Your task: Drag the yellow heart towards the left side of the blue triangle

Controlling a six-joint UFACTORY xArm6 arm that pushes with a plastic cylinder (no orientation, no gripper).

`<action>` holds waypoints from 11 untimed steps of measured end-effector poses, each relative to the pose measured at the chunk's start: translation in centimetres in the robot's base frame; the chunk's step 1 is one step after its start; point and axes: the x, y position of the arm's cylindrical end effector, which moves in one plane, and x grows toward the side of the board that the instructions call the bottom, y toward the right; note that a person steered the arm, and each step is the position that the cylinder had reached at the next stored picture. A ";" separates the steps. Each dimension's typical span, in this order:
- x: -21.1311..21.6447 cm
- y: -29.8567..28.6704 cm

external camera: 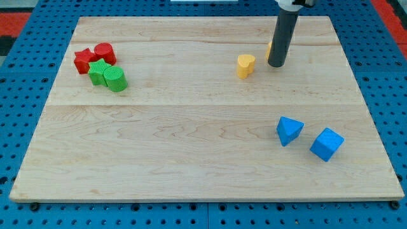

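The yellow heart [245,65] sits on the wooden board in the upper middle-right. The blue triangle [289,130] lies lower on the right, well below the heart. My tip [276,65] rests on the board just to the right of the yellow heart, a small gap apart. A sliver of another yellow-orange block [269,48] shows behind the rod, mostly hidden.
A blue cube [327,144] lies just right of the blue triangle. At the upper left sit a red star [83,61], a red cylinder [104,52], a green star [97,72] and a green cylinder [116,79], clustered together. The board [191,146] lies on a blue pegboard.
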 end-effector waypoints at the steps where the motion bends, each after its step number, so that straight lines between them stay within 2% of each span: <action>1: -1.0 -0.1; 3: -0.8 -2.4; 4: -2.1 -8.5; 5: 1.6 -9.1; 6: 1.5 -6.9; 7: -1.9 -6.9; 8: 1.4 -3.1; 9: 5.5 -1.7; 10: 8.3 -1.6; 11: 8.2 -4.8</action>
